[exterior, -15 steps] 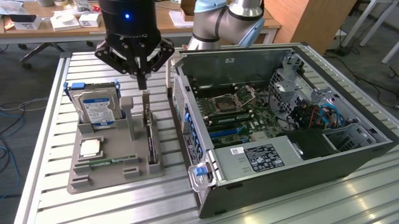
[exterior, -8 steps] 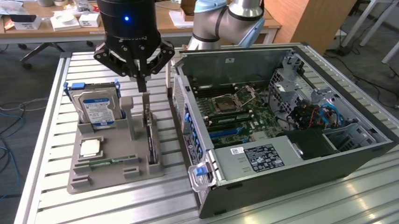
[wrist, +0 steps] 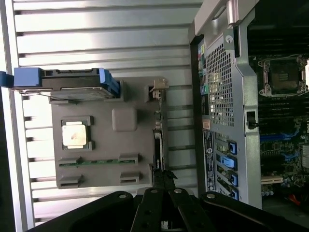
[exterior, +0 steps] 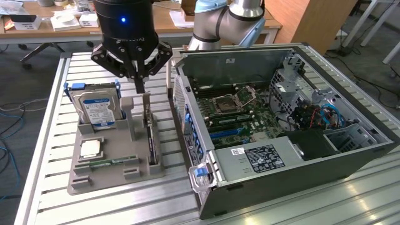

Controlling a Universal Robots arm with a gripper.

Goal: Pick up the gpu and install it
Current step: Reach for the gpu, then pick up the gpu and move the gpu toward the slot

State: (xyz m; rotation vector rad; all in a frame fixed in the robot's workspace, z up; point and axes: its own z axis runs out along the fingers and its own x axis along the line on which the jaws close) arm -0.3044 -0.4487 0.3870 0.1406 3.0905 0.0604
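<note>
The gpu (exterior: pixel 151 136) stands on its long edge in the right slot of a grey parts holder (exterior: pixel 112 177), metal bracket end up. In the wrist view the gpu (wrist: pixel 158 137) is a thin dark strip along the holder (wrist: pixel 108 145) edge. My gripper (exterior: pixel 138 86) hangs just above the card's bracket end, fingers pressed together into a point and holding nothing. The wrist view has my gripper (wrist: pixel 161 183) straight over the card's near end. The open computer case (exterior: pixel 281 122) lies beside the holder, its motherboard and blue slots (exterior: pixel 228 133) exposed.
A silver hard drive (exterior: pixel 95 108) with blue rails stands in the holder's far slot. A processor chip (exterior: pixel 91 149) lies flat on it, and a green memory stick (exterior: pixel 112 161) stands on its long edge in slots. The case wall (wrist: pixel 219 96) rises close beside the card. Everything rests on a slatted metal table (exterior: pixel 56 140).
</note>
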